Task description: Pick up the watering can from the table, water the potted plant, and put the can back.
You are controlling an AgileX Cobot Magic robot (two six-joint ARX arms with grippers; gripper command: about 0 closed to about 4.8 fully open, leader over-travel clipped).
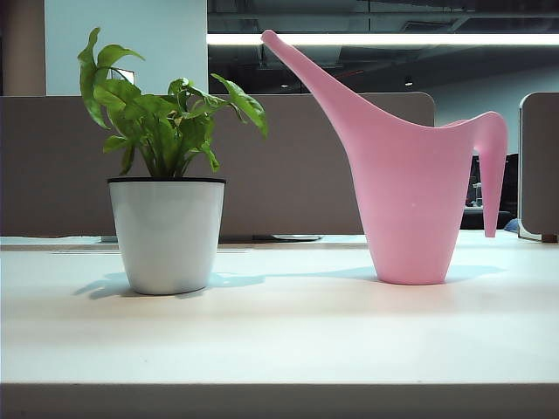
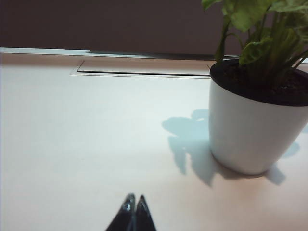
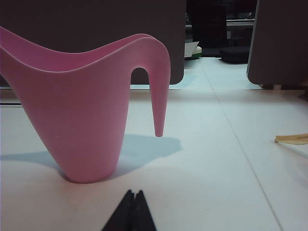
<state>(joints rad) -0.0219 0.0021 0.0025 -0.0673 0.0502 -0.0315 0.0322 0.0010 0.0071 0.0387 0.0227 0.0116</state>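
Black fingertips pressed together mark the right gripper (image 3: 134,202), low over the pale off-white table (image 3: 216,183), near the tall pink plastic watering can (image 3: 82,110) but apart from it. With the jaws together it cannot take the thin hooked handle (image 3: 159,91); they must part first, or the tips could shove the light, tall can over. The left gripper (image 2: 134,206) is likewise closed and holds nothing, with the leafy green plant in its round white pot (image 2: 250,125) nearby. The can's long curved spout (image 1: 314,78) already leans toward the leaves, so a careless lift could sweep into them or tip the pot.
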